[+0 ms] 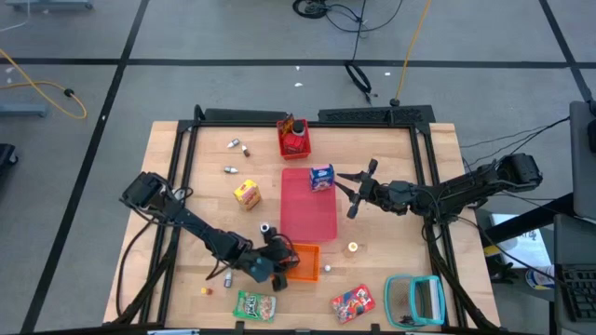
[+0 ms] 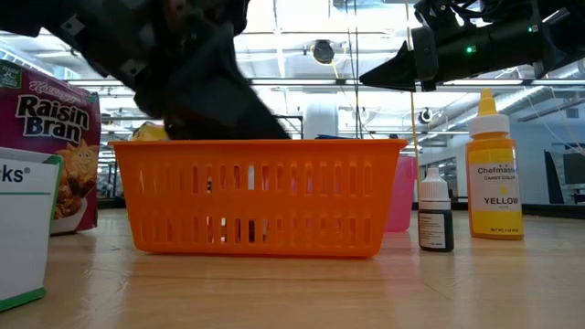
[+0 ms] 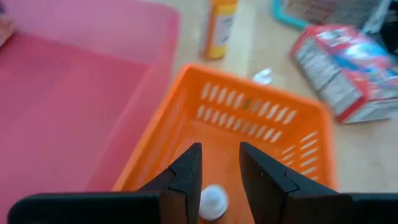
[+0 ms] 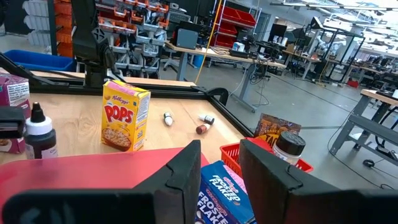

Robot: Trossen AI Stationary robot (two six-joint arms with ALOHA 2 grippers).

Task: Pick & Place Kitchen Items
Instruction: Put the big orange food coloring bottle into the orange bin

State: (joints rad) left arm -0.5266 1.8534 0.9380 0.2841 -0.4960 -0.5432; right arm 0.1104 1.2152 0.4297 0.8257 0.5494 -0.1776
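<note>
My left gripper point(image 3: 221, 168) hangs open over the near left end of the orange basket point(image 3: 249, 124), slanting down into it. A small white round thing point(image 3: 212, 203) shows low between its fingers, inside the basket. My right gripper point(image 4: 221, 168) stands open and level above the table, with nothing between its fingers. It sits just right of the blue carton point(image 1: 321, 177), which stands at the far end of the red mat point(image 1: 307, 214). The yellow carton point(image 1: 246, 193) stands left of the mat. My left gripper has the small white thing point(image 3: 212, 203) close beside one finger point(image 3: 186, 180), which hides its edge. Whether that finger touches it, I cannot tell.
A red bin point(image 1: 293, 138) with a jar is at the far middle. A green packet point(image 1: 254, 304), a red packet point(image 1: 353, 301) and a teal-framed object point(image 1: 416, 300) lie along the near edge. Tiny bottles point(image 1: 233, 144) lie far left; a yellow bottle point(image 2: 494, 174) stands right of the basket.
</note>
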